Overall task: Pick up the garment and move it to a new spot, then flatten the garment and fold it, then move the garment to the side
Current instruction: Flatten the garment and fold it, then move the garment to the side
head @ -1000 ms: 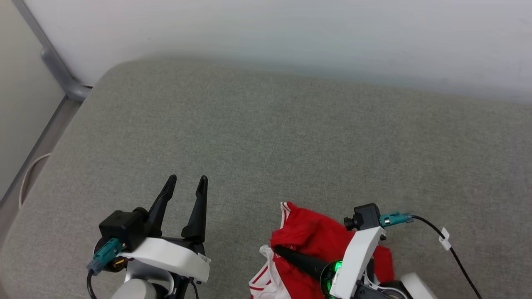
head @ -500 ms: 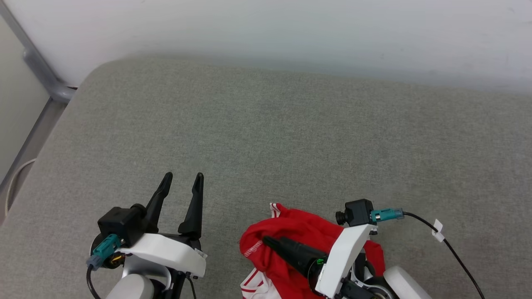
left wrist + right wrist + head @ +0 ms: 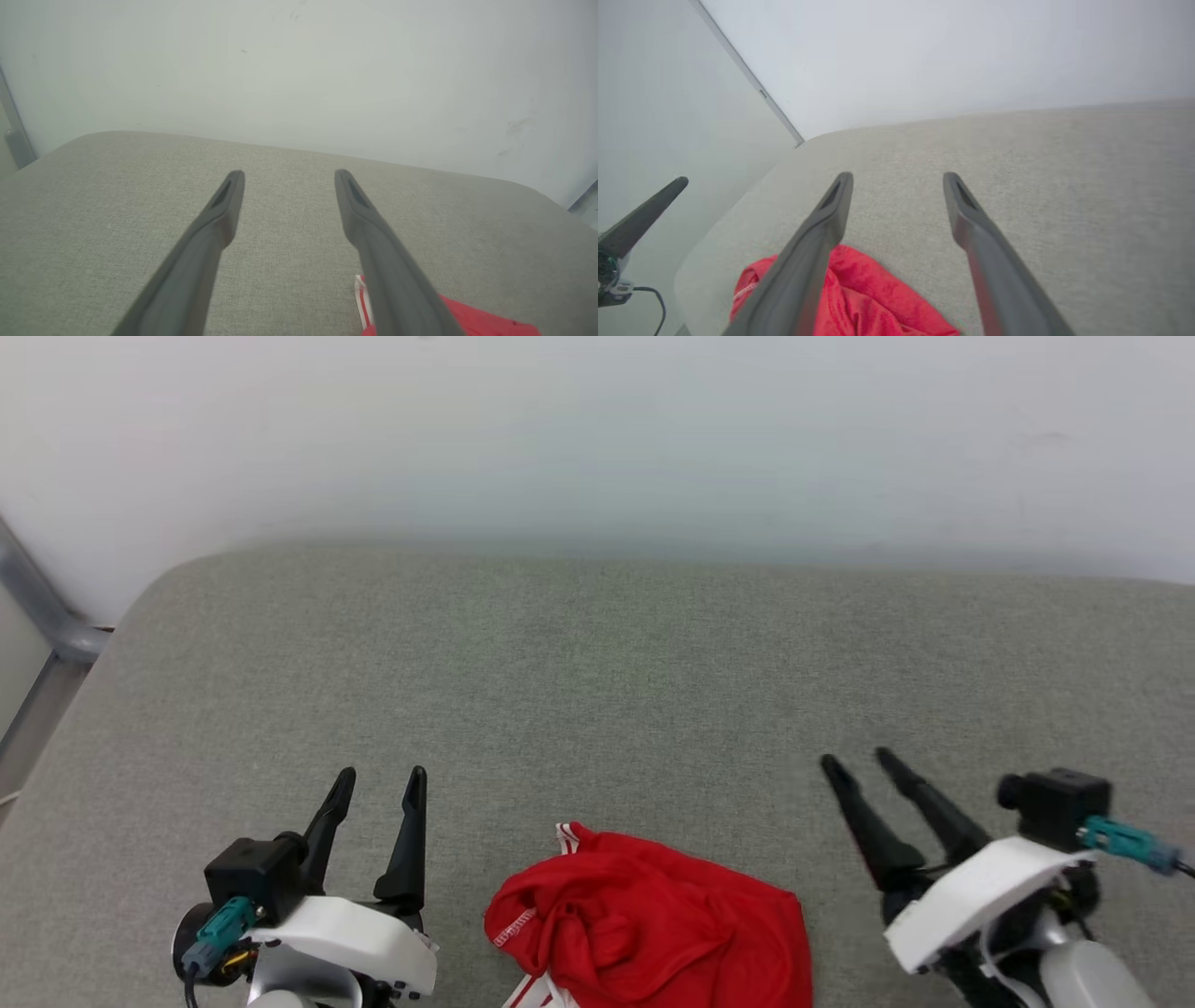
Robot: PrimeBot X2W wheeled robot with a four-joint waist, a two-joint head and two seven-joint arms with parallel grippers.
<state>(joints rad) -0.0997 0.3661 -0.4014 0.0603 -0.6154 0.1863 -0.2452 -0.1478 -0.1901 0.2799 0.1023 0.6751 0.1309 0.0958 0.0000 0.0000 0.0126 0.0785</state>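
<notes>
Surface: grey woven cushion [image 3: 597,691] with rounded corners, set against a plain white wall [image 3: 597,429].
Far left: a grey metal rail [image 3: 42,616] slants down past the cushion's far left corner.
Shirt: the red shirt [image 3: 653,933] lies in a crumpled heap at the near edge of the cushion, about midway across the head view.
Shirt details: a bit of white trim with red stripes peeks out at the heap's far tip and again at its near left edge; no numerals can be seen in the folds.
Left gripper: the left gripper [image 3: 383,777] sits low on the left, its fingers pointing toward the wall and spread wide with only bare cushion between them.
Right gripper: the right gripper [image 3: 854,758] sits low on the right, its fingers slanting up and to the left, spread wide and holding nothing.
Relation: the shirt lies between the two grippers and touches neither.
Left wrist view: the shirt's striped tip shows beside the right-hand finger, low in the picture.
Right wrist view: the red heap lies partly behind the left-hand finger, with open cushion beyond.
</notes>
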